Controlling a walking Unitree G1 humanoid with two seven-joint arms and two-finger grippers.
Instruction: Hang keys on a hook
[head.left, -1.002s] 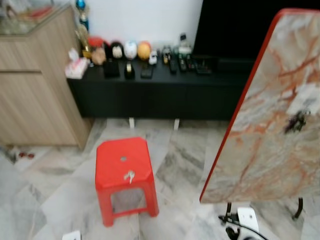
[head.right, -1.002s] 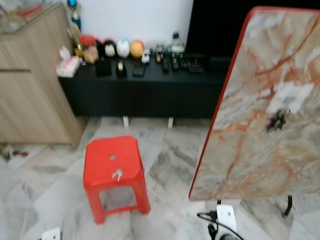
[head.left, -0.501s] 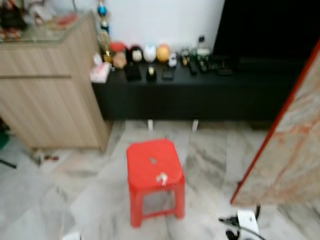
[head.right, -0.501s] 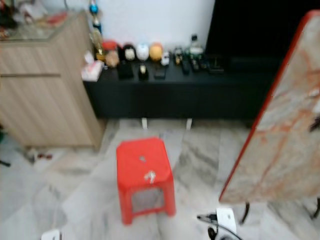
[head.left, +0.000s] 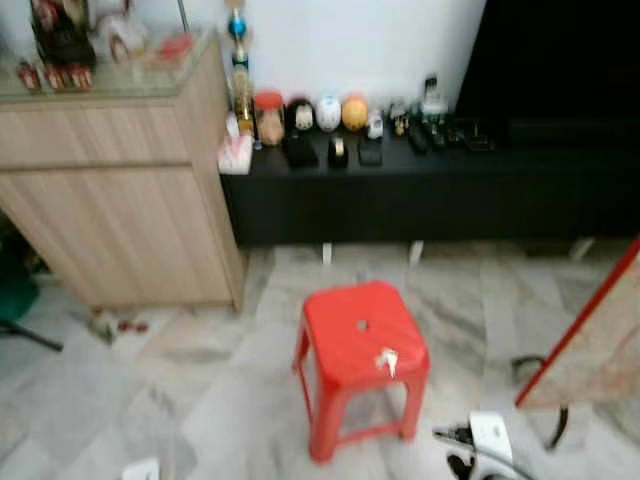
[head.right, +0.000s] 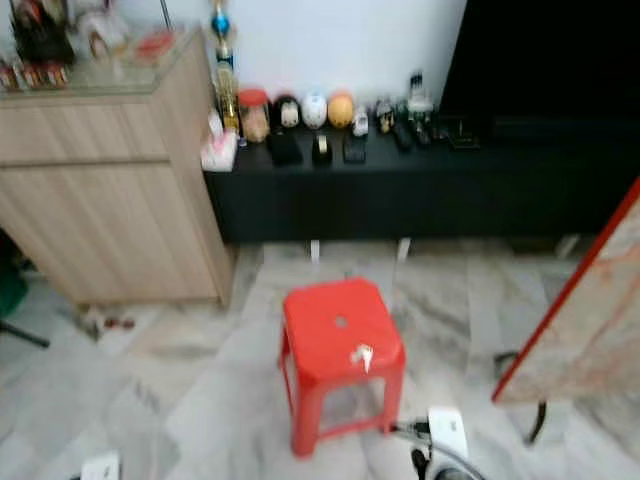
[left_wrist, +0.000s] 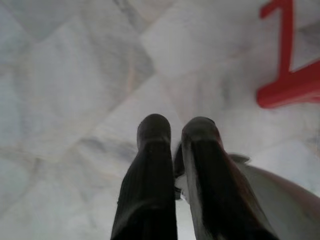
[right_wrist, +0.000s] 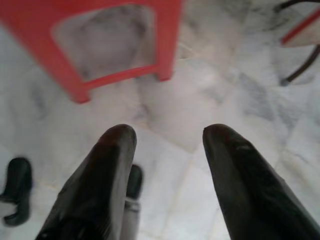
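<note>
- Left end effector hangs low over the marble floor; fingers close together, only a thin slit betw. them, nothing held.
- Right end effector also over the floor, fingers spread wide apart, empty; red stool legs just ahead of it in the right wrist view.
- White piece w/ black cable is part of the robot's own right arm, seen just right of the stool.
- Red stool stands mid-floor; keys lie on its seat, near the front right corner, next to the seat's small centre hole.
- Marble-pattern board w/ red edge leans at far right, on a dark metal stand.
- Wood cabinet at left, glass top w/ blurred small items.
- Low black counter along the white wall behind the stool; row of small figurines, remotes & bottles on it, too blurred to tell apart.
</note>
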